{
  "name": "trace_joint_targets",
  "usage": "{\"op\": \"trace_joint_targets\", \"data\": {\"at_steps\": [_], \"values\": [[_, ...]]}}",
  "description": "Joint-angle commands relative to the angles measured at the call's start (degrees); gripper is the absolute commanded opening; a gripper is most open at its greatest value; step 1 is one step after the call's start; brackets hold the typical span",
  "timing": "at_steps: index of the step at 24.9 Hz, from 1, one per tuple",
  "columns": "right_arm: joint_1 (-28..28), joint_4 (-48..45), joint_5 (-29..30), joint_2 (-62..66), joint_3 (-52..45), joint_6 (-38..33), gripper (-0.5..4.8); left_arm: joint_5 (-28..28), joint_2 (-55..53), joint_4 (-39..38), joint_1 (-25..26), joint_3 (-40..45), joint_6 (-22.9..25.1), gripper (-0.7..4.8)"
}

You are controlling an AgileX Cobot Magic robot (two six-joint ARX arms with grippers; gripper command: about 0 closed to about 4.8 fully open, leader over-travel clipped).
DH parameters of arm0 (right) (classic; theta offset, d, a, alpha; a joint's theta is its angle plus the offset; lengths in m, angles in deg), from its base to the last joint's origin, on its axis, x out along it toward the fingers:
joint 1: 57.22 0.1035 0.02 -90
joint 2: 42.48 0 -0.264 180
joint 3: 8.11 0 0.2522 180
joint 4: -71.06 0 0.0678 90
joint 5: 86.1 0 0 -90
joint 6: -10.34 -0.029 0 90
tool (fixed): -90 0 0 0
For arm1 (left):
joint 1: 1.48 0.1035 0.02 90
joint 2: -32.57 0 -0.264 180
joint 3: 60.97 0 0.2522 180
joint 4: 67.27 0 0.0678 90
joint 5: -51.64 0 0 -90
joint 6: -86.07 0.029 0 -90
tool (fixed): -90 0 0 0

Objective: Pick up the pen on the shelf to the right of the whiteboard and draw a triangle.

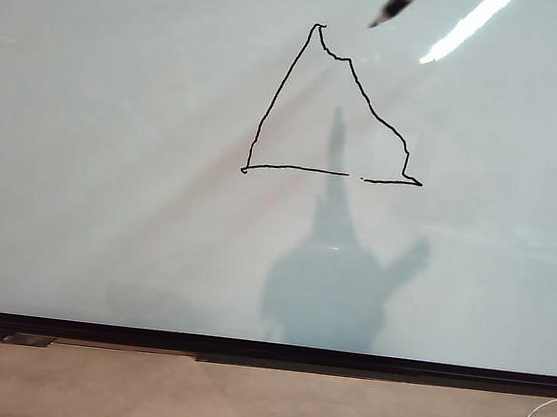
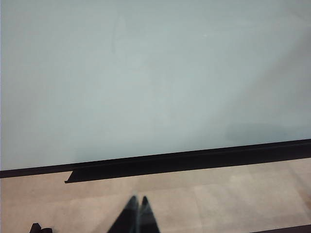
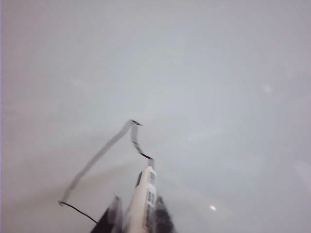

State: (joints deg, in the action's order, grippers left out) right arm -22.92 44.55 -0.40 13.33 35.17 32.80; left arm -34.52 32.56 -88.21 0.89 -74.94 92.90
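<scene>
Right gripper (image 3: 138, 221) is pinching the pen (image 3: 144, 199) by its barrel, tip pointing out past the fingers toward the whiteboard (image 3: 218, 97), prob. so the nib leads and the jaws keep clear of the surface. In the ext. view the pen (image 1: 400, 3) is showing only at the top edge, angled down-left, tip just up-right of the triangle's apex and seemingly off the board; can't confirm a gap from these views. Triangle (image 1: 334, 114) is sitting mid-board: left side fairly straight, right side wobbly, small break in the base. Judging by that, drawing looks about done bar the gap. Left gripper (image 2: 137, 213) is hanging low over the tan surface before the board's black bottom strip (image 2: 194, 160), fingers pressed together, holding nothing, parked out of the way.
</scene>
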Motion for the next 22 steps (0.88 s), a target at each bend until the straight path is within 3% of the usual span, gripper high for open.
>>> {"op": "trace_joint_targets", "data": {"at_steps": [1, 7, 14, 22], "values": [[-0.8, 4.8, -3.7, -6.2, -3.4, 0.1, -0.07, 0.0, 0.0, 0.4, 0.0, -0.2, 0.0, -0.05], [-3.3, 10.4, -8.2, -16.0, -8.5, -0.4, -0.07, 0.0, 0.0, 0.4, 0.0, -0.2, 0.0, -0.05], [-8.5, 14.9, -10.3, -27.7, -16.7, -5.8, -0.07, 0.0, 0.0, 0.4, 0.0, -0.2, 0.0, -0.05], [-9.2, 21.9, -17.9, -42.7, -23.3, -6.2, -0.07, 0.0, 0.0, 0.4, 0.0, -0.2, 0.0, -0.05]]}}
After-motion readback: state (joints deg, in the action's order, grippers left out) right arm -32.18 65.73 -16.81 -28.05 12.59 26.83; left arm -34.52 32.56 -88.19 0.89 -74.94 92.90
